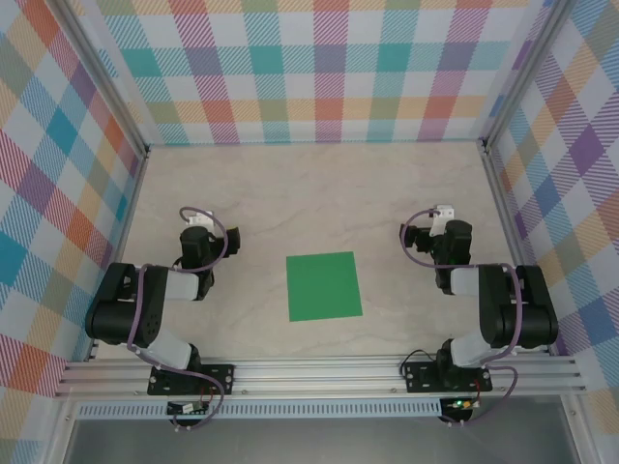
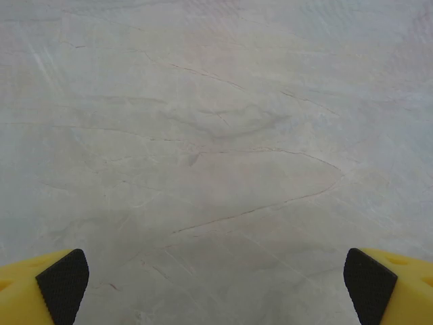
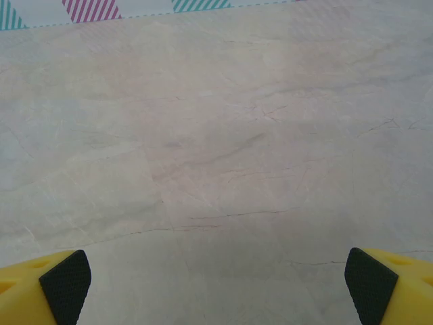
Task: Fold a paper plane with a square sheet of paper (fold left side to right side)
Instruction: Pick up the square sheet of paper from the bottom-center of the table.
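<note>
The square sheet of paper [image 1: 324,286] lies flat and bright green on the marble tabletop, midway between the two arms. My left gripper [image 1: 198,224] sits folded back to the sheet's left, well apart from it. Over on the other side, my right gripper [image 1: 443,218] rests about as far from the sheet. In the left wrist view the left gripper [image 2: 216,288] is open, its yellow fingers [image 2: 51,288] wide apart over bare table. The right gripper [image 3: 216,288] is open too, with nothing between its fingers [image 3: 382,284]. No paper plane is in view.
Plaid walls [image 1: 319,68] close in the table at the back and both sides. An aluminium rail [image 1: 319,372] holding the arm bases runs along the near edge. Bare marble surface [image 1: 319,193] stretches behind the sheet.
</note>
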